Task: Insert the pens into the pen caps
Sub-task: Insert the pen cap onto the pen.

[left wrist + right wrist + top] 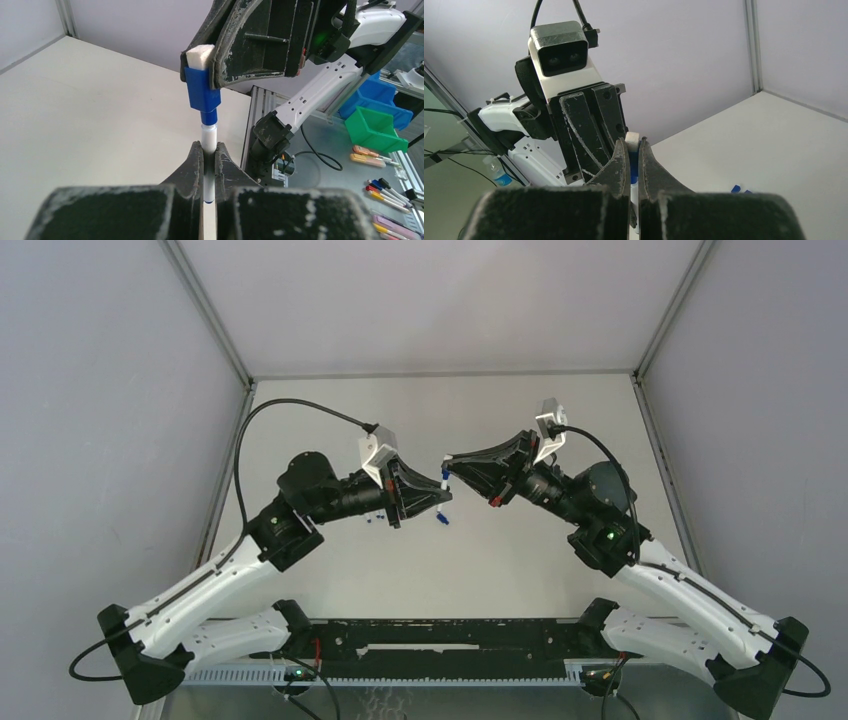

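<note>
Now: your left pincer (209,146) is clamped narrow on one white pen (208,135), mid-barrel. The pen stands upright, its blue nib end clear above the tips. Directly above the left pincer, the right pincer (632,142) is shut on one blue cap (202,95), mouth down. The nib is at or just inside the mouth; depth can't be told. Both are held over the desk (100,110), not on it.

Handling, as judged: the pen is light, stiff, smooth plastic and likely to slip through the pads under a push. Keep your hold firm on the barrel and press straight along its axis. The cap is tiny and rigid; grip its flat sides.

Count:
- one pen held
- one cap held
- one loose cap (440,520) on the desk just beneath the left pincer
- blue specks (373,521) beneath its wrist end, too small to count

Other pens visible off to the side.
</note>
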